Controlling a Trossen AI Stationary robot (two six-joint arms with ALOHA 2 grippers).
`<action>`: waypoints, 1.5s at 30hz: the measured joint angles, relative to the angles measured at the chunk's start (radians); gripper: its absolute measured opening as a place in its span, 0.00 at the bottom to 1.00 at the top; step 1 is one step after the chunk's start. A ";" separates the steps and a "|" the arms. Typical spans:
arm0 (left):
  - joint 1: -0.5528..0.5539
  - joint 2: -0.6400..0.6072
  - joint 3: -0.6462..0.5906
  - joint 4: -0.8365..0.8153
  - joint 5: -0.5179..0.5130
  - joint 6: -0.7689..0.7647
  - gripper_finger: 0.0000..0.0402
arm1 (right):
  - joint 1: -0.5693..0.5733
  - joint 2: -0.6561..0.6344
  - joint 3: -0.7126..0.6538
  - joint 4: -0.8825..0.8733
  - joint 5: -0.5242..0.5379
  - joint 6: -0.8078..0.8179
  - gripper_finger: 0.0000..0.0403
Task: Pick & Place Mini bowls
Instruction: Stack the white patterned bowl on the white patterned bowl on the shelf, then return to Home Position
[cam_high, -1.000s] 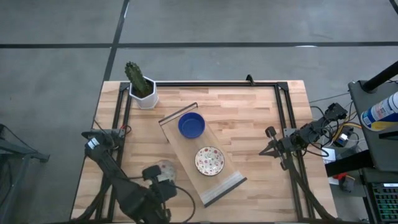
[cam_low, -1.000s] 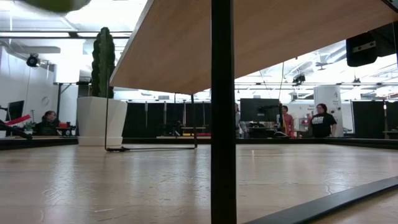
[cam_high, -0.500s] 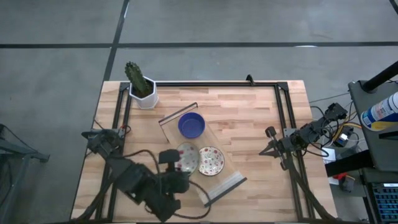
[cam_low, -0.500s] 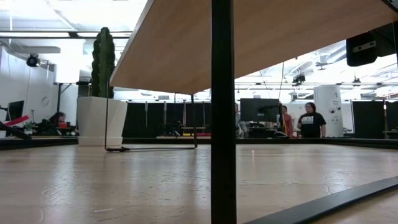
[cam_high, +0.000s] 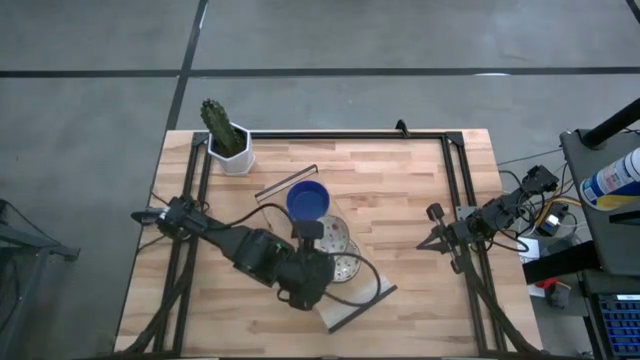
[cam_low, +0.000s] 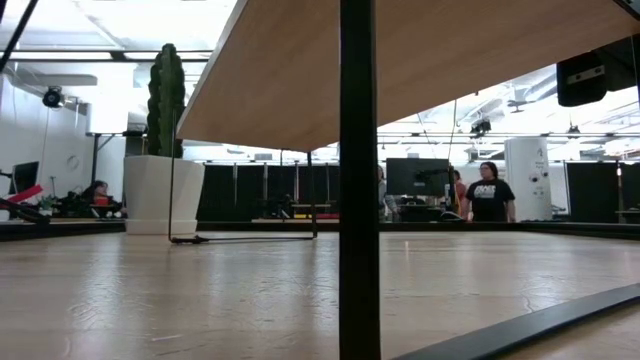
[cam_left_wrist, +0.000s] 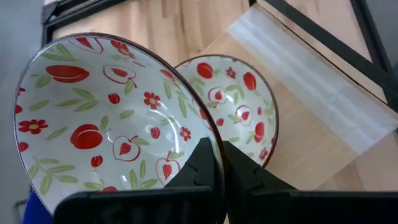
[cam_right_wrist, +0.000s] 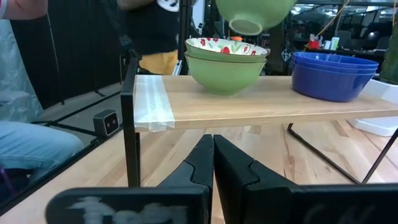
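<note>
My left gripper (cam_high: 318, 233) (cam_left_wrist: 217, 150) is over the raised wooden shelf (cam_high: 368, 285), shut on a white floral mini bowl (cam_high: 336, 235) (cam_left_wrist: 106, 118). That bowl's green underside (cam_right_wrist: 255, 12) shows high in the right wrist view. A second floral bowl (cam_high: 347, 266) (cam_left_wrist: 239, 106) (cam_right_wrist: 227, 62) stands on the shelf by its foot, partly under my arm. A blue bowl (cam_high: 307, 202) (cam_right_wrist: 336, 74) stands on the shelf's far end. My right gripper (cam_high: 432, 214) (cam_right_wrist: 213, 146) waits, shut, at the table's right side. Other mini bowls are stacked with those on the shelf. My left gripper pinches the floral bowl's rim (cam_left_wrist: 210, 138), one finger inside the bowl and one outside. The fingers (cam_left_wrist: 202, 163) come from the table's left and near side. The bowl is lifted clear above the shelf, close over the second floral bowl, its opening upward.
A white hexagonal pot with a cactus (cam_high: 228, 140) (cam_low: 160, 190) stands at the table's far left corner. A black frame (cam_high: 455, 190) runs along the table's edges. The shelf's black leg (cam_low: 358, 180) shows in the low view. People stand in the room beyond.
My left gripper has carried the floral bowl from the table's near left area toward the right and far side, up over the shelf. The bowl now hangs above the shelf beside the blue bowl. The bowls on the shelf have stayed put.
</note>
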 joint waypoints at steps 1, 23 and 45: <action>0.003 0.001 -0.005 0.012 0.008 0.012 0.01 | 0.000 0.000 0.000 0.000 0.000 -0.005 0.02; 0.013 0.011 -0.116 0.108 0.094 0.157 0.02 | 0.000 0.000 0.000 0.000 0.000 0.006 0.02; 0.008 0.011 -0.064 0.083 0.112 0.113 0.19 | 0.000 0.000 0.000 0.000 0.000 -0.005 0.02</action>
